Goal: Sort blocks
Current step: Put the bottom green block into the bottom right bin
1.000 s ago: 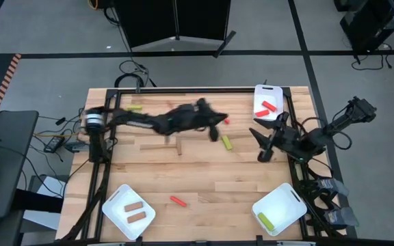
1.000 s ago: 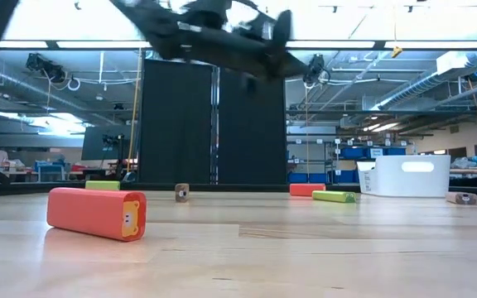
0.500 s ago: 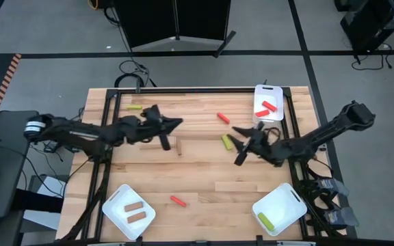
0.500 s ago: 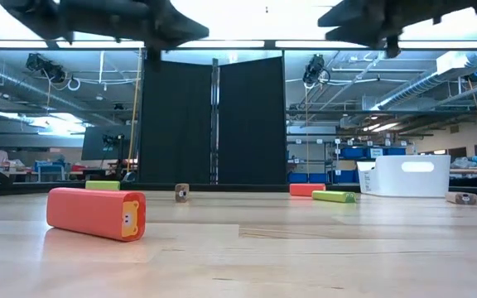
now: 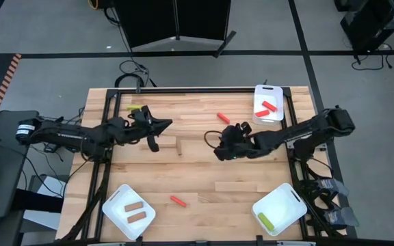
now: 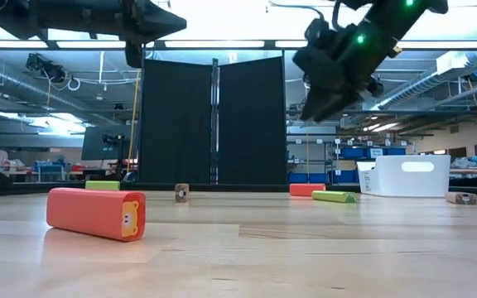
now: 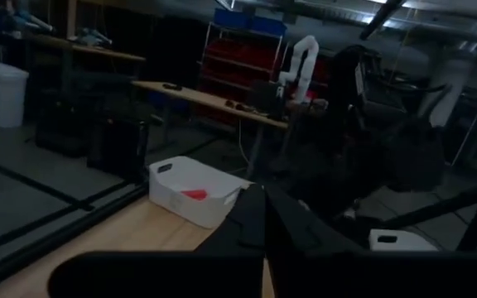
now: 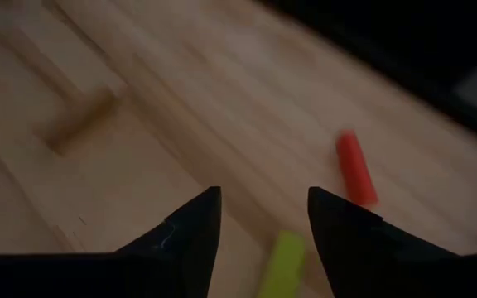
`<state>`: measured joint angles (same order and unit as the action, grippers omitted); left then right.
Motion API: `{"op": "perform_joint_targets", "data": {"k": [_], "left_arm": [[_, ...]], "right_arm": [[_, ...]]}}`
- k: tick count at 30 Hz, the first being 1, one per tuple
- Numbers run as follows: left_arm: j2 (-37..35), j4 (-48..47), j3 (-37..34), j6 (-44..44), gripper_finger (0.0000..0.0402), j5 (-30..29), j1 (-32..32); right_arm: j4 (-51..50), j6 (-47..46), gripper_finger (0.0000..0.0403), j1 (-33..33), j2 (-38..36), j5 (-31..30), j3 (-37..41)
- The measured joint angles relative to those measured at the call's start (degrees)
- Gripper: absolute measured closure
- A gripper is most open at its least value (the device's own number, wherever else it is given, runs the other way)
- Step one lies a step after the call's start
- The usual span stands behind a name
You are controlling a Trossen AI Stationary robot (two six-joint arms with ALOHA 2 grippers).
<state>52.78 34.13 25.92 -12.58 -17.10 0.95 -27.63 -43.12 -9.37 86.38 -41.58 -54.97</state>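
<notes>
Left tool [image 5: 157, 134] is pinched shut on nothing over the worktop [image 5: 204, 178]'s left half. Right tool [image 5: 219, 145] hangs mid-worktop, fingers parted, empty, right above a yellow-green block [image 8: 281, 263].

Loose blocks I can count: two red [image 5: 178, 201] [image 5: 223, 117], two yellow-green, one brown [image 5: 180, 147] standing lengthwise away from me, another brown by the far-right tray.

Three white trays: near-left [image 5: 114, 205] has two brown, far-right [image 5: 258, 96] two red, near-right [image 5: 293, 198] one yellow-green.

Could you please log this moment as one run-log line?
right gripper: open, over green block | left gripper: shut, empty, raised | red block: loose on table
</notes>
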Motion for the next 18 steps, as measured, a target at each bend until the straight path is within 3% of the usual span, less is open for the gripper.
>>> {"op": "perform_joint_targets", "data": {"k": [6,13,18], "left_arm": [[-3.6,-6.4,0.1,-7.7,0.0396,-6.3,0.6],[-4.3,-22.4,2.7,-16.6,0.0396,-7.7,4.1],[-4.3,-24.3,2.9,-17.9,0.0396,-7.7,5.1]], "right_arm": [[-5.0,-5.7,0.0182,3.4,0.7,8.2,1.1],[-2.6,-6.3,0.0147,5.7,0.6,14.6,5.3],[2.6,-6.2,0.0127,7.1,1.8,18.9,8.0]]}}
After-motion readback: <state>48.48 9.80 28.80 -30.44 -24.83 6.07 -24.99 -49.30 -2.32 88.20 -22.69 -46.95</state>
